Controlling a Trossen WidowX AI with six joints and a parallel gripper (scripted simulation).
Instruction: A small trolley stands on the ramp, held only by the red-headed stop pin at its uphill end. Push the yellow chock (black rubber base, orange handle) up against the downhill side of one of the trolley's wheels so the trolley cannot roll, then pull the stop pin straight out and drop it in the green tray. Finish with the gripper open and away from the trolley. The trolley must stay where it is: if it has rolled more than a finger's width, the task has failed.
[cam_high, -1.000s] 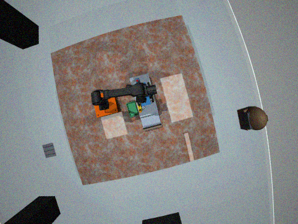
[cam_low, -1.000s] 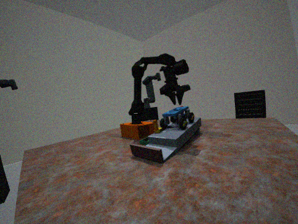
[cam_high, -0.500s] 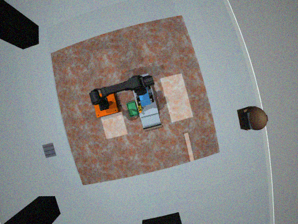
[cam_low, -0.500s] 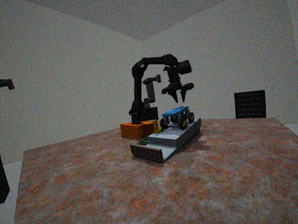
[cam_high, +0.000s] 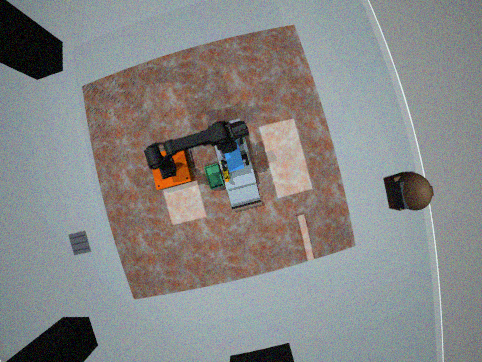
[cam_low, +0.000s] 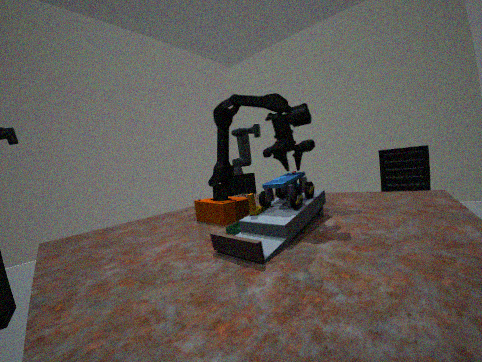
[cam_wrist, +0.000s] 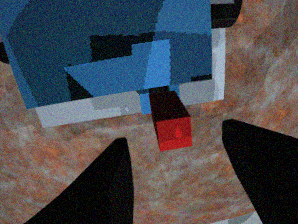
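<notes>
The blue trolley (cam_high: 234, 159) (cam_low: 283, 180) (cam_wrist: 117, 82) stands on the grey-white ramp (cam_high: 245, 195) (cam_low: 265, 220) (cam_wrist: 62, 114). The stop pin's red head (cam_wrist: 175, 135) sticks out past the trolley's uphill end in the wrist view. The yellow chock (cam_high: 226, 174) (cam_low: 255, 211) is on the ramp close to the downhill wheel on the tray side; whether it touches the wheel I cannot tell. The green tray (cam_high: 215, 176) (cam_low: 233, 228) lies beside the ramp. My gripper (cam_low: 293, 169) (cam_wrist: 176, 139) is open, above the uphill end, its fingertips apart on either side of the pin head in the wrist view, holding nothing.
The arm reaches from its orange base (cam_high: 180, 175) (cam_low: 215, 211) over the ramp's uphill end. The ramp has a raised lip (cam_low: 237, 246) at its downhill end. Pale rectangles (cam_high: 286, 159) (cam_high: 185, 204) lie on the mottled table top, one on each side of the ramp.
</notes>
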